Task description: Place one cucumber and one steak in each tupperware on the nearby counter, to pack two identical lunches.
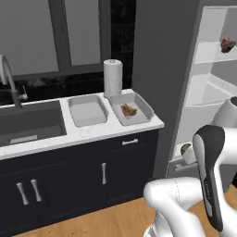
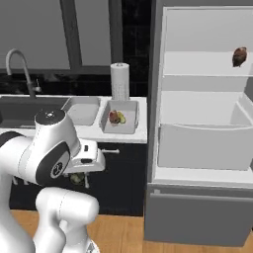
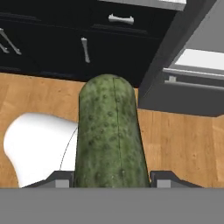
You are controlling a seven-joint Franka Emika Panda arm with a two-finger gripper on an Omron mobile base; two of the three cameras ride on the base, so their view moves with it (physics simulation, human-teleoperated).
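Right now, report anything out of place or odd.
One steak sits bare on an upper shelf of the open fridge. The left tupperware is empty. The gripper holds the dark green cucumber.

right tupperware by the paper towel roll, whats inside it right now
The right tupperware holds one steak and a yellowish-green cucumber side by side. The near wall hides part of its floor. The left tupperware looks empty.

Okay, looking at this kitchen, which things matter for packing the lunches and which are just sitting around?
For the job:
- dark green cucumber in the gripper
- steak on the fridge shelf
- empty tupperware
- tupperware with steak and cucumber

Just there:
- paper towel roll
- sink
- faucet
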